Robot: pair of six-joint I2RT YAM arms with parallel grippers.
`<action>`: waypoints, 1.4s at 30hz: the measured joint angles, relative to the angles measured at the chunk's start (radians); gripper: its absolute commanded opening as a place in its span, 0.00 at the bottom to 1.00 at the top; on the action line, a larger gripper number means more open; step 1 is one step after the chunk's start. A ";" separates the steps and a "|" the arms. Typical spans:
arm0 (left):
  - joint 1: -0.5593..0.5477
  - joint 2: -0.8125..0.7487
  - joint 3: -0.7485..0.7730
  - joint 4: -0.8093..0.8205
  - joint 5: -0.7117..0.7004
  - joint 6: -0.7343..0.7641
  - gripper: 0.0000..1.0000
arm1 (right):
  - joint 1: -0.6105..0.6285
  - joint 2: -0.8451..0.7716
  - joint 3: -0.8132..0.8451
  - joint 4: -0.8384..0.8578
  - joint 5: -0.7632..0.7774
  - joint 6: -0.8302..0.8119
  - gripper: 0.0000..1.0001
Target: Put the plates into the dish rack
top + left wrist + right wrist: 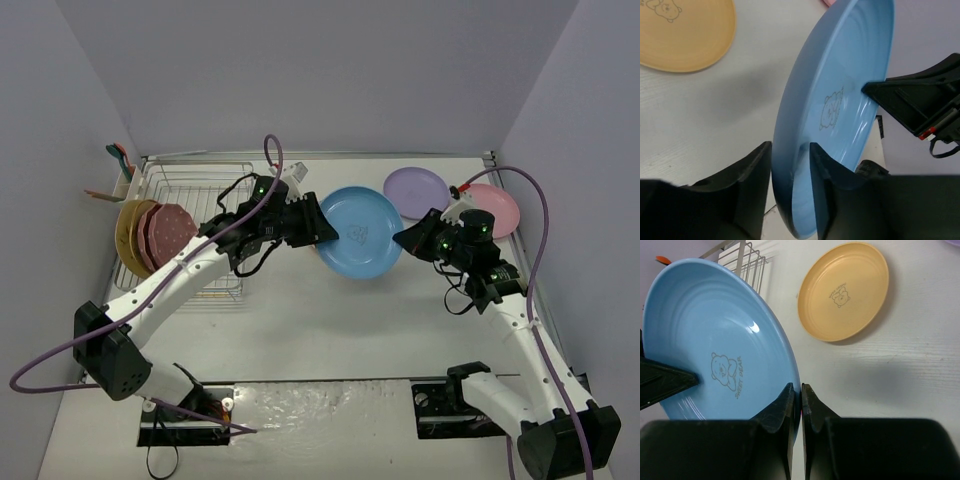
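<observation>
Grey bear print on blue plate [360, 232]. Plain: lilac plate [417, 192], light pink plate [492, 208]. Also mustard plate [127, 232], dark pink speckled plate [170, 232].

White arms [185, 272], black joints (purple cables [546, 226] trailing).

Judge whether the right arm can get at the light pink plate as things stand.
Likely not yet: the light pink plate lies bare nearby, but the right gripper is shut on the blue plate at its rim.

The white table [330, 330] carries the dish rack [190, 188] at its left rear, a lilac plate [417, 187], a pink plate [500, 212] and a yellow plate [842, 290].
</observation>
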State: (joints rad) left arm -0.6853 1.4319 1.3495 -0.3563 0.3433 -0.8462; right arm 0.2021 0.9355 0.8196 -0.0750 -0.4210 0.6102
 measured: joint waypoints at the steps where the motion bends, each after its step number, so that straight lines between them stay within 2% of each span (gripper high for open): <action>1: 0.000 0.000 0.000 0.000 0.000 -0.003 0.02 | 0.001 0.001 0.000 0.005 -0.003 0.000 0.02; 2: 0.000 -0.003 0.000 0.005 0.006 -0.007 0.00 | 0.001 0.004 -0.001 0.005 -0.003 0.001 0.04; 3: 0.000 -0.006 -0.001 0.010 0.012 -0.012 0.00 | 0.000 0.007 -0.001 0.005 -0.002 0.002 0.16; 4: 0.000 -0.010 -0.001 0.008 0.011 -0.014 0.00 | 0.001 0.012 -0.001 0.012 -0.006 0.003 0.24; 7: 0.002 -0.024 -0.004 -0.008 0.000 -0.004 0.00 | 0.003 0.016 -0.001 0.022 -0.016 0.004 0.62; 9: 0.011 -0.032 -0.005 -0.032 -0.013 0.014 0.00 | 0.003 0.016 -0.001 0.031 -0.020 0.003 0.82; 11: 0.034 -0.045 -0.005 -0.077 -0.040 0.044 0.00 | 0.003 0.016 -0.002 0.034 -0.023 -0.002 0.98; 16: 0.171 -0.099 0.011 -0.259 -0.157 0.182 0.00 | 0.003 0.015 -0.002 0.034 -0.025 -0.015 1.00; 22: 0.384 -0.164 0.100 -0.437 -0.396 0.388 0.00 | 0.003 0.015 -0.002 0.028 -0.023 -0.048 1.00; 25: 0.455 -0.170 0.157 -0.485 -0.526 0.489 0.00 | 0.003 0.016 -0.002 0.014 -0.020 -0.065 1.00; 32: 0.537 -0.112 0.244 -0.507 -0.728 0.697 0.00 | 0.003 0.029 -0.014 0.004 -0.015 -0.089 1.00; 36: 0.579 -0.051 0.248 -0.489 -0.755 0.803 0.00 | 0.003 0.053 -0.021 0.003 -0.014 -0.101 1.00; 42: 0.582 0.008 0.238 -0.448 -0.754 0.912 0.00 | 0.003 0.099 -0.021 0.003 -0.014 -0.121 1.00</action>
State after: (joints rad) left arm -0.1034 1.4395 1.5870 -0.8042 -0.4107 0.0661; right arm 0.2047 1.0345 0.7982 -0.0721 -0.4352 0.4893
